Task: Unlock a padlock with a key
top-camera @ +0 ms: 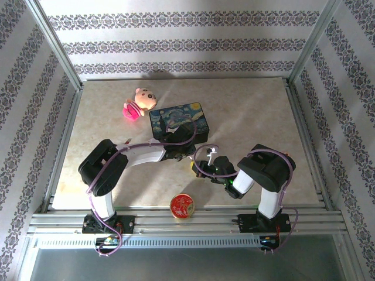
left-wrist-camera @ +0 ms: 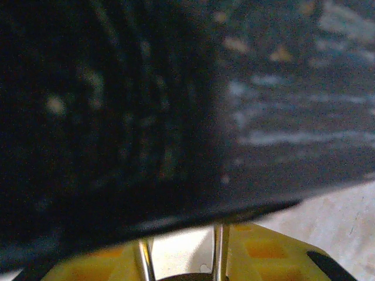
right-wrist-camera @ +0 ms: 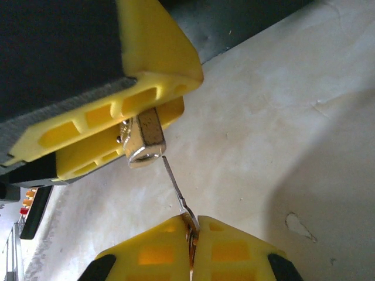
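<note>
The small brass padlock (right-wrist-camera: 143, 136) is clamped between the yellow fingers of my left gripper (right-wrist-camera: 179, 96), its bottom face turned toward the right wrist camera. My right gripper (right-wrist-camera: 192, 225) is shut on the thin silvery key (right-wrist-camera: 176, 186). The key's tip touches the right edge of the padlock's bottom face; whether it sits in the keyhole I cannot tell. In the left wrist view the silvery shackle (left-wrist-camera: 220, 252) rises between the left gripper's (left-wrist-camera: 181, 260) fingers (left-wrist-camera: 269, 253). From above, the left gripper (top-camera: 187, 158) and right gripper (top-camera: 206, 166) meet at mid-table.
The dark painted box (top-camera: 180, 120) lies just behind the grippers, and its side (left-wrist-camera: 176, 105) looms close above the left fingers. A pink pig toy (top-camera: 139, 102) lies at the back left. A round red-gold tin (top-camera: 183, 205) sits near the front edge.
</note>
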`<state>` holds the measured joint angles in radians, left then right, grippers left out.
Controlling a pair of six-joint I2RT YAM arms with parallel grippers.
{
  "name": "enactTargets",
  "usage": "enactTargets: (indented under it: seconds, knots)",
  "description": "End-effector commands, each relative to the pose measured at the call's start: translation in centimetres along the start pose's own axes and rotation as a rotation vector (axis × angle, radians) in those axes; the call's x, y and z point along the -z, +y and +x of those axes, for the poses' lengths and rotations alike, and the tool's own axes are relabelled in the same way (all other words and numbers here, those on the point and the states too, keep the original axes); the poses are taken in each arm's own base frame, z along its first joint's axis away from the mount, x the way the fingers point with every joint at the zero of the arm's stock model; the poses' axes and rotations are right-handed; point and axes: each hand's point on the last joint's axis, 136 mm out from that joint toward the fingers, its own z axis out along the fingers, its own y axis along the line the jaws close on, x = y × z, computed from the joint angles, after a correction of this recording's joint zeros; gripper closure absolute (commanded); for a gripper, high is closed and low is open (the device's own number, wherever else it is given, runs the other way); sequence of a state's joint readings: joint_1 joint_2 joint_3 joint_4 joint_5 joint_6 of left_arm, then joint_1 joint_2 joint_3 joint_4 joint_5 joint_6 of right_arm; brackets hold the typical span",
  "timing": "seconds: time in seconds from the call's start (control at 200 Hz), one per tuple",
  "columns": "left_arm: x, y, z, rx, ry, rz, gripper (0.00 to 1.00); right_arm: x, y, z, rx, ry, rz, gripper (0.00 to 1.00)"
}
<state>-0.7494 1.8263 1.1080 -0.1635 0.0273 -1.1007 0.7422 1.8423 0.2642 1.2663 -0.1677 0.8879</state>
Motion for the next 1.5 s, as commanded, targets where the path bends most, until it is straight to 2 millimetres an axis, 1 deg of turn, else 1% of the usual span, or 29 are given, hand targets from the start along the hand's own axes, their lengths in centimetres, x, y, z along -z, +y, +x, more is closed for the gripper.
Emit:
enactTargets:
  seconds: [0.0,0.16,0.32,0.48,0.73,0.879,0.959,1.334,1.494]
  knots:
    - [-0.1,-1.2,-1.4,0.031,-0.028,0.056,0.7,0.2,-0.9,0.1,0.011,-0.018,0.031,1.0]
    - [-0.5,-0.8,-1.2,0.057,-0.017,0.061,0.7,0.3,-1.1,0.1,0.009,-0.027,0.036,1.0]
    - [-0.4,-0.7,-1.3,0.064,-0.022,0.06,0.7,0.3,-1.2,0.1,0.006,-0.032,0.037,1.0]
    - [-0.4,-0.8,-1.6,0.078,-0.026,0.073,0.7,0.2,-1.3,0.8,0.002,-0.002,0.028,1.0]
    - [0.2,-1.3,-2.3,0.085,-0.037,0.098,0.7,1.4,-1.9,1.5,0.0,0.012,0.047,1.0]
    - [0.3,-1.5,-2.5,0.096,-0.034,0.112,0.7,1.7,-1.9,1.8,0.002,0.019,0.048,1.0]
    - [0.3,-1.8,-2.6,0.096,-0.034,0.117,0.7,1.5,-1.8,1.8,0.008,0.023,0.043,1.0]
    - [-0.2,-1.6,-2.0,0.094,-0.008,0.114,0.7,0.1,-1.1,1.3,0.02,0.017,0.016,1.0]
    - [-0.5,-1.6,-1.7,0.098,0.007,0.117,0.7,-0.2,-1.1,1.2,0.02,0.012,0.017,1.0]
